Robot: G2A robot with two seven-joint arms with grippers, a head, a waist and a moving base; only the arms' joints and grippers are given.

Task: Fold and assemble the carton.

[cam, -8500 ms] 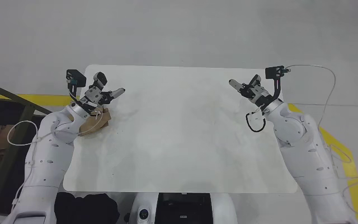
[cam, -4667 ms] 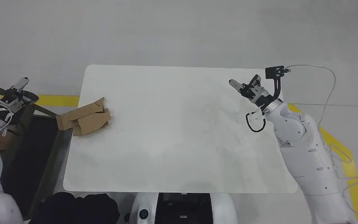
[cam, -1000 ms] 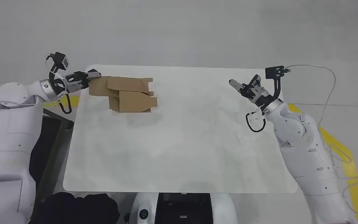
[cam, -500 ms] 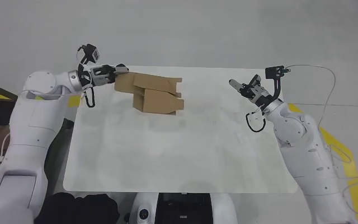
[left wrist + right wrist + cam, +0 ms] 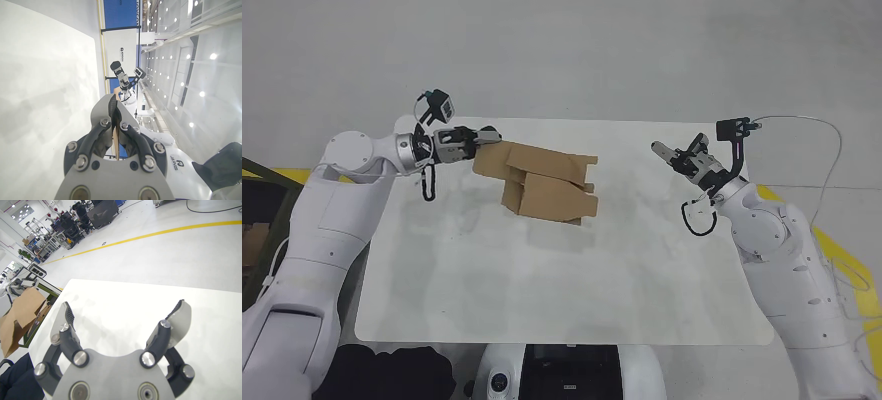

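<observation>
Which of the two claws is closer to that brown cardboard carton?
Left. The left claw is shut on one end of the carton, so it touches it. The right claw is open and apart from the carton, over the opposite side of the table.

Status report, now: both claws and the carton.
Left claw shut on carton edge. Right claw open, empty, well apart from carton. Carton not yet assembled, flaps loose, over table.

top view overhead, facing table (image 5: 542,290); wrist views close; all share carton (image 5: 542,195).
</observation>
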